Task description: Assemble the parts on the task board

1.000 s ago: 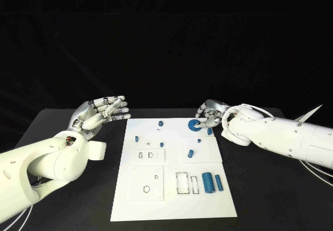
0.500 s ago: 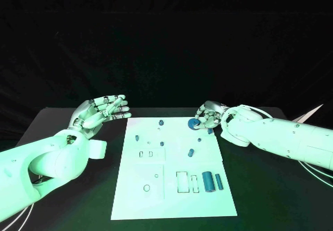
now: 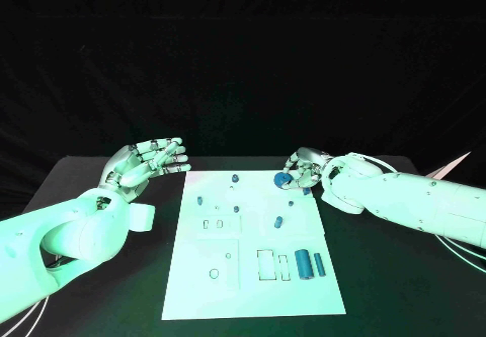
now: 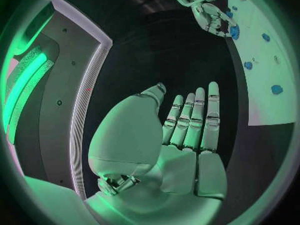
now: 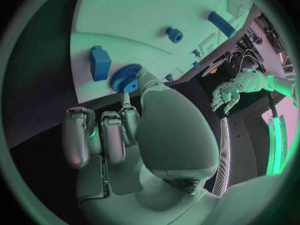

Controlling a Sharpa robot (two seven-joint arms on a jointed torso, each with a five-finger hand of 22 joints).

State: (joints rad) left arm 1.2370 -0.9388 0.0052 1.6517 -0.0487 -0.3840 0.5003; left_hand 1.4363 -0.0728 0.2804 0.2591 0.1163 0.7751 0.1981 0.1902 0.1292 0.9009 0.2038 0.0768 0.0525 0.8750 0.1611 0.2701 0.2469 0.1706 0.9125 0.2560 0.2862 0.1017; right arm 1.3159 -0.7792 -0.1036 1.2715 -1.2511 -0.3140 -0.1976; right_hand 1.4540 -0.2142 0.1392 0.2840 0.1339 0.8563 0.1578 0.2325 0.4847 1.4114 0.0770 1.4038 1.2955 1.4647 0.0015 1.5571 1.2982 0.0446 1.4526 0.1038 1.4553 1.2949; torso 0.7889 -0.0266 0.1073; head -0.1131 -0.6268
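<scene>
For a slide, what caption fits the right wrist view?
Right hand holds a blue gear at the white board's edge.

The task board (image 3: pixel 253 295) is lying at the centre of the desk (image 3: pixel 395 295). The gear (image 3: pixel 282 180) is sitting at the board's 1 o'clock corner, pinched by the right hand (image 3: pixel 304 168). Two cylinders (image 3: pixel 303 266) are lying side by side at 5 o'clock, with the slots (image 3: pixel 265 266) just at their 9 o'clock. The left hand (image 3: pixel 147 165) is hovering off the board at 10 o'clock, over the desk.
</scene>
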